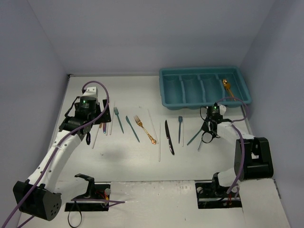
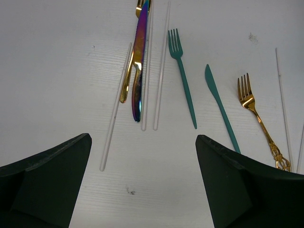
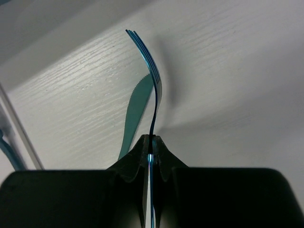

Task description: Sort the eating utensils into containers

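The teal cutlery tray [image 1: 172,100] stands at the back right, with a gold spoon [image 1: 227,84] in its rightmost compartment. My right gripper [image 3: 151,142] is shut on an iridescent blue fork [image 3: 153,80], seen edge-on with its tines away from me, above a teal knife [image 3: 135,111]. In the top view it [image 1: 209,134] hangs just in front of the tray. My left gripper [image 2: 142,190] is open and empty over bare table at the left [image 1: 90,132]. Ahead of it lie an iridescent knife [image 2: 138,71], a gold utensil [image 2: 126,80], a teal fork [image 2: 183,76], a teal knife [image 2: 221,107] and a gold fork [image 2: 259,118].
Clear chopsticks [image 2: 115,109] lie beside the iridescent knife. A black knife [image 1: 169,137], a teal fork [image 1: 180,127] and a white chopstick [image 1: 160,142] lie mid-table. Walls close in the back and both sides.
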### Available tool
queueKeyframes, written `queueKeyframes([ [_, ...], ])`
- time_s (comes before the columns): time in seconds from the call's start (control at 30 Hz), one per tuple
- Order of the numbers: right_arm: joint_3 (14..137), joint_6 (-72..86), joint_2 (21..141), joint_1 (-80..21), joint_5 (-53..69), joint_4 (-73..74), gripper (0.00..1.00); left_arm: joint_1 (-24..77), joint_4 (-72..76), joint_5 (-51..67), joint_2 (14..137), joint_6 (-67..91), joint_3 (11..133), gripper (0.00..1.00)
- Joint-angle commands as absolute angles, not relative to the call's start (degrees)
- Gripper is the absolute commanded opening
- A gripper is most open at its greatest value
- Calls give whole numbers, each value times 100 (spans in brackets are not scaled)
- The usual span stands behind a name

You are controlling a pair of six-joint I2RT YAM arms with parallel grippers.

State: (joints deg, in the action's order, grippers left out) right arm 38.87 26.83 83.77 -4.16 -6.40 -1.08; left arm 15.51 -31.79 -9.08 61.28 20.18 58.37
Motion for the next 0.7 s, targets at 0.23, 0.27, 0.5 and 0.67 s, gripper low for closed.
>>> queueKeyframes([
  [0.23, 5918, 1816, 7571, -925, -31, 246, 0, 1503, -2900, -844, 6152, 2022, 5924, 90],
  [0.27, 6332, 1647, 7745, -956, 249, 241, 0, 1503, -2900, -844, 6152, 2022, 5929, 90],
  [0.5, 8326, 656, 9396, -1105, 442, 237, 0, 1512, -2883, -925, 6143, 1978, 5884, 90],
  [0.67, 9384, -173, 10569, -1082, 312, 231, 0, 1523, -2845, -929, 6181, 1975, 5845, 90],
])
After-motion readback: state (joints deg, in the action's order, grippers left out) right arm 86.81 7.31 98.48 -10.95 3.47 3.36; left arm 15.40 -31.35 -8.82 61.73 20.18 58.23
